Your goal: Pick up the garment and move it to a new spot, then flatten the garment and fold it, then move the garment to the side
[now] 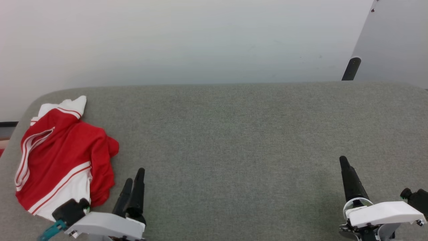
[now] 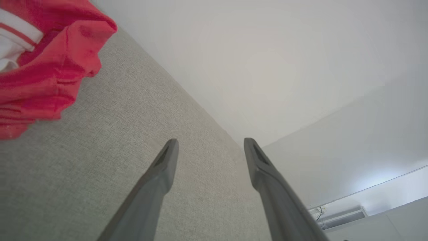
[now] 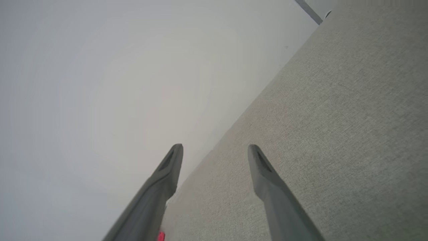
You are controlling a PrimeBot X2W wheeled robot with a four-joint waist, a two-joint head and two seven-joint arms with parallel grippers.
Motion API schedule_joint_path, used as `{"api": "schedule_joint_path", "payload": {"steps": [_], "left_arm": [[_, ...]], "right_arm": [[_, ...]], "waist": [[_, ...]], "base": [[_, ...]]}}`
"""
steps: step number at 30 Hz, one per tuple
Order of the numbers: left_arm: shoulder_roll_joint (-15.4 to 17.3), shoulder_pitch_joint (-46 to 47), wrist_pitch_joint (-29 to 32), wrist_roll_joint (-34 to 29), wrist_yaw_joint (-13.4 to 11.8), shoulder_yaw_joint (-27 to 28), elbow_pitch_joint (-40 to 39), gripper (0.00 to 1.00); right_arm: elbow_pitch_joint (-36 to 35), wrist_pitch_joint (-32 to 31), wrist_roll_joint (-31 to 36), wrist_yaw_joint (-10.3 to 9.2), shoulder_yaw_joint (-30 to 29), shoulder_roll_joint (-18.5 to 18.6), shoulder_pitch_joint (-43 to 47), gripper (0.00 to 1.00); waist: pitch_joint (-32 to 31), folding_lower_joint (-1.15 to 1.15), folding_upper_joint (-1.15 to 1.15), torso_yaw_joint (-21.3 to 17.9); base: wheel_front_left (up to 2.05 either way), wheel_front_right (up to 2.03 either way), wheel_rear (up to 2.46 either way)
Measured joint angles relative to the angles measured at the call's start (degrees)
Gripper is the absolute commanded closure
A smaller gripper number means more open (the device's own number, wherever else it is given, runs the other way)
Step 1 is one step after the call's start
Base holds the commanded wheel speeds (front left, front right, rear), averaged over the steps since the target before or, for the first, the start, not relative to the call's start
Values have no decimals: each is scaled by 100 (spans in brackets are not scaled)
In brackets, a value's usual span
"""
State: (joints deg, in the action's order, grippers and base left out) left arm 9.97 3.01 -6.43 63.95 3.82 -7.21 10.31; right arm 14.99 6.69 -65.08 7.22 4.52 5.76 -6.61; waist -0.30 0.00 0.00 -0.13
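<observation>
Near edge: left gripper [image 1: 134,175] sits low at the near left, both dark fingers spread apart with nothing between them. The left wrist view confirms this, with bare grey weave in the gap. Right gripper [image 3: 215,147] is at the near right, jaws wide too and empty, fingers pointing along bare surface.

The garment [image 1: 63,150] is crumpled in a heap on the left end of the grey fabric-covered surface [image 1: 234,134]. It is red with white sleeve parts and striped trim.

Key relation: it lies just beside the left gripper, on that gripper's left and slightly ahead. Its long axis runs near-to-far, from the white panel by the left wrist up to the white sleeve at the far left corner. The left fingers point past its red right-hand fold, not at it. Whether the wrist housing touches the cloth cannot be told.

The left arm is clearly nearer; the right is well apart, across the whole surface.

Judgement: pickup not begun; the left arm would need to swing leftward onto the heap.

Middle and right of the surface are free for the new spot. Beyond is a pale wall, with a dark post [image 1: 351,68] at far right.
</observation>
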Motion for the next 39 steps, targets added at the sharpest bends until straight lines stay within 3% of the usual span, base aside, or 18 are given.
{"api": "schedule_joint_path", "payload": {"steps": [11,20,28,39], "left_arm": [[213,69,-191,-1695,-417,-313,-42,0],[246,59,-319,-2791,-528,-338,-227,0],[205,-26,-425,-3441,-490,-274,-402,0],[118,-129,-567,-4107,-323,-74,-456,0]], "right_arm": [[80,171,1922,7,-25,-46,-97,0],[129,275,3329,8,-145,-112,-109,0],[141,301,4080,8,-222,-183,-109,0],[118,398,4610,9,-221,-222,-104,0]], "waist": [[-23,0,0,13],[-58,0,0,19],[-108,0,0,16],[-172,0,0,10]], "base": [[0,0,0],[0,0,0],[0,0,0],[0,0,0]]}}
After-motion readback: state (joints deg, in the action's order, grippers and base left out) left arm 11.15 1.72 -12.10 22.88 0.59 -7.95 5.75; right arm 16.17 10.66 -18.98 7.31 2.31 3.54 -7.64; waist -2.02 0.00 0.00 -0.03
